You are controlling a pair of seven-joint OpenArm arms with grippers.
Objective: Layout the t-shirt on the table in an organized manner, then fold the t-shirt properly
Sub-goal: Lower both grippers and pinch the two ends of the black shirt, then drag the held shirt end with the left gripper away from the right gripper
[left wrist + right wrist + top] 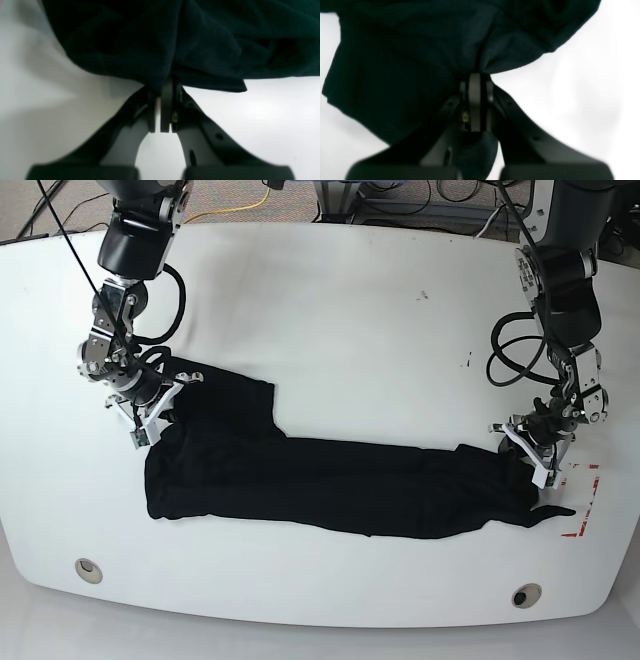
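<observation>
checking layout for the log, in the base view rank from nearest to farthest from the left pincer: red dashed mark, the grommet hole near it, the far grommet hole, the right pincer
From the left pincer:
1. Red dashed mark, right beside it at the table's edge.
2. Near grommet hole, front edge below it.
3. Right pincer, across the t-shirt.
4. Far grommet hole, opposite front corner.

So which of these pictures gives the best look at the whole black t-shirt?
The base view: the t-shirt lies stretched in a long band across the table, held at each end by the left gripper and the right gripper. Both wrist views show only bunched dark fabric pinched at closed grippers.
</observation>
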